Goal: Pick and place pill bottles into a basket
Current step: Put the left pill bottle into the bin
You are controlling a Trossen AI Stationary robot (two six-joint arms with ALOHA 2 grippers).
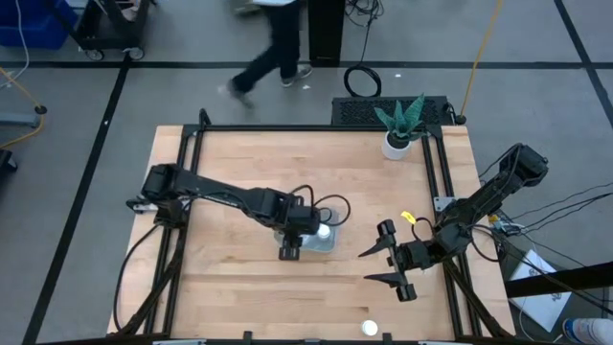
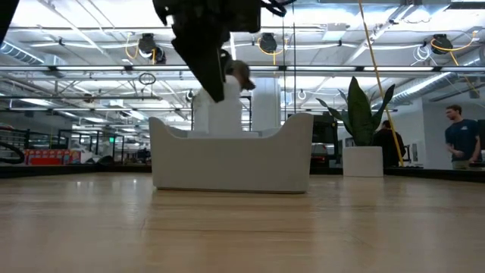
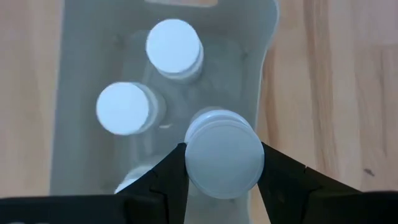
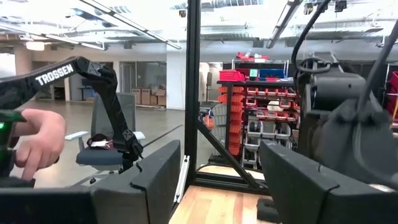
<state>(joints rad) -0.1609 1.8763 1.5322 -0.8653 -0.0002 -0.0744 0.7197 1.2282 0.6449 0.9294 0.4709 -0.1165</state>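
The pale grey-blue basket (image 1: 321,240) sits mid-table; it also shows in the low view (image 2: 231,163) and the left wrist view (image 3: 81,74). My left gripper (image 3: 222,168) is above it, shut on a white pill bottle (image 3: 224,152) near one basket wall. Two more bottles (image 3: 174,48) (image 3: 124,107) stand upright in the basket, and part of another (image 3: 127,183) shows beside my finger. One bottle (image 1: 370,328) stands alone near the table's near edge. My right gripper (image 1: 379,265) is open and empty to the right of the basket. My left gripper pinches the bottle by its cap (image 3: 186,158), one finger on each of two opposite sides. The fingers (image 3: 165,180) come from above, pointing down. The bottle is upright inside the basket's walls; whether its base rests on the basket floor is hidden by the cap.
A white pot with a green plant (image 1: 396,144) stands at the table's far right. A person (image 1: 273,53) walks beyond the far edge. A person's hand (image 4: 37,140) shows in the right wrist view. Bare wood lies left of the basket and toward the near edge.
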